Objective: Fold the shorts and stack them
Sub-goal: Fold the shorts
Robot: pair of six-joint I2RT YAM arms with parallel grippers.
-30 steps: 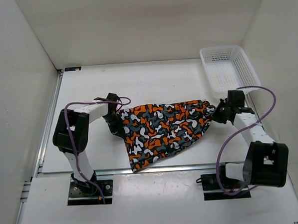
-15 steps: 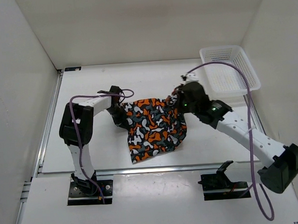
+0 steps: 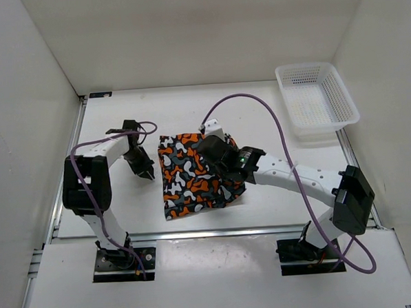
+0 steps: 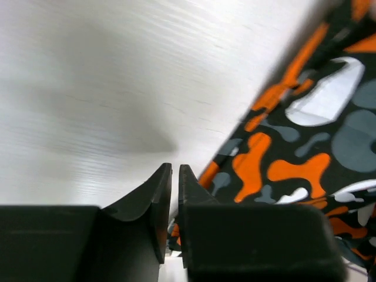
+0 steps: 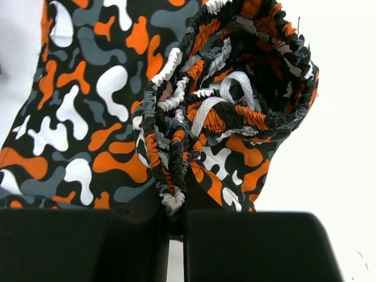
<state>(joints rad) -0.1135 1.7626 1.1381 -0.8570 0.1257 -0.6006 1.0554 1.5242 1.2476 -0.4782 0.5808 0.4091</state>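
Count: one pair of shorts (image 3: 193,186), one white mesh basket (image 3: 316,96), two arms, two purple cables (image 3: 240,95).

The shorts are lying on the bench (image 3: 258,110), left of centre, folded into a rough rectangle; their elastic waistband (image 5: 235,111) is bunching up at the right pincer (image 5: 174,208).

The right pincer is clamping that gathered waistband, its jaws closed tight on the fabric; from above it is sitting over the upper right part of the shorts.

The left pincer (image 4: 174,176) is standing just beside the left edge of the shorts, apart from the cloth; its jaws are sitting almost together with only a slit showing, gripping nothing.

The basket is resting at the far right corner, well apart from the shorts.
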